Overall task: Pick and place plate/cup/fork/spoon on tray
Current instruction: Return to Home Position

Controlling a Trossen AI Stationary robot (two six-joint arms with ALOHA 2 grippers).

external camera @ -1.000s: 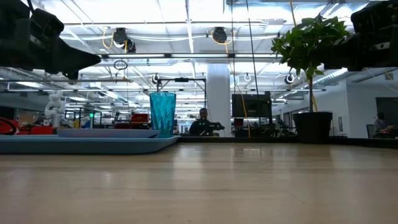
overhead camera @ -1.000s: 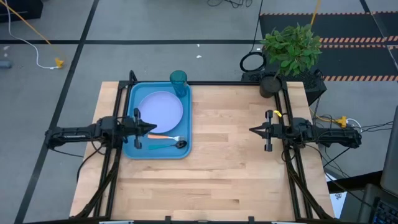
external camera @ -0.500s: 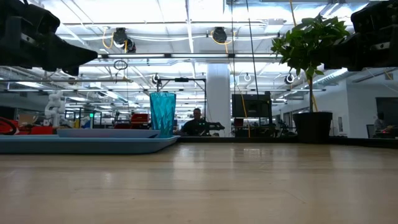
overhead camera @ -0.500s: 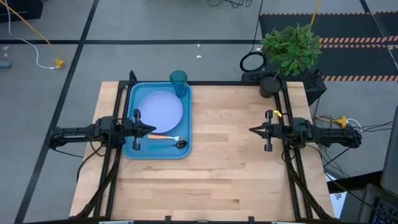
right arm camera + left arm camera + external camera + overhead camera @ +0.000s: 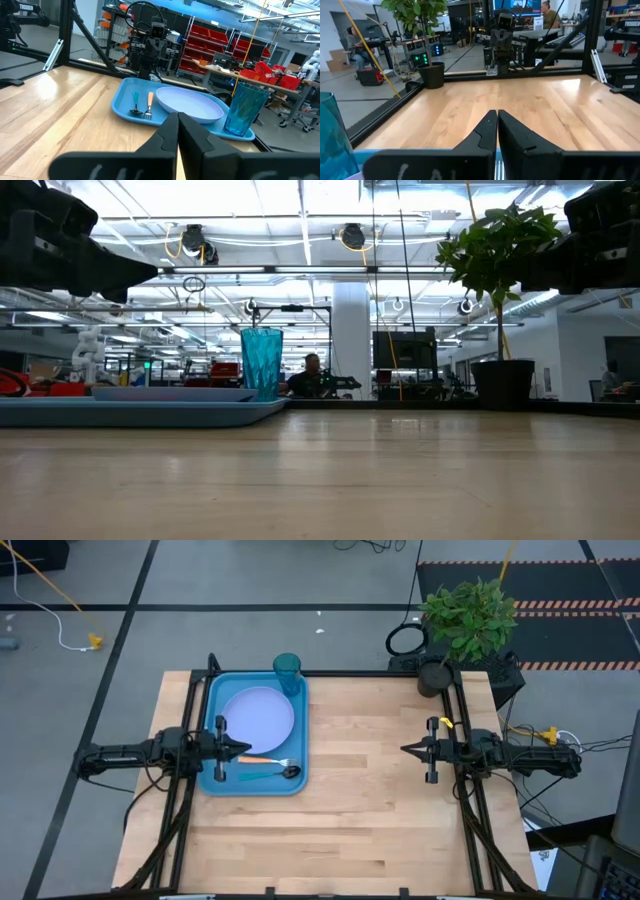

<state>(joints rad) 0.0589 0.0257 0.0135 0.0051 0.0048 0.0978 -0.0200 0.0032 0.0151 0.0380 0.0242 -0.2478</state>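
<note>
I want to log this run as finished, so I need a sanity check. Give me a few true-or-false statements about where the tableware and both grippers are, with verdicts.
1. The fork and spoon lie on the tray, beside the plate. True.
2. The cup stands on the plate. False: it stands in a tray corner, next to the plate.
3. The right gripper holds the spoon. False: it is shut and empty above the table.
4. The left gripper is shut and holds nothing, above the tray. True.
</note>
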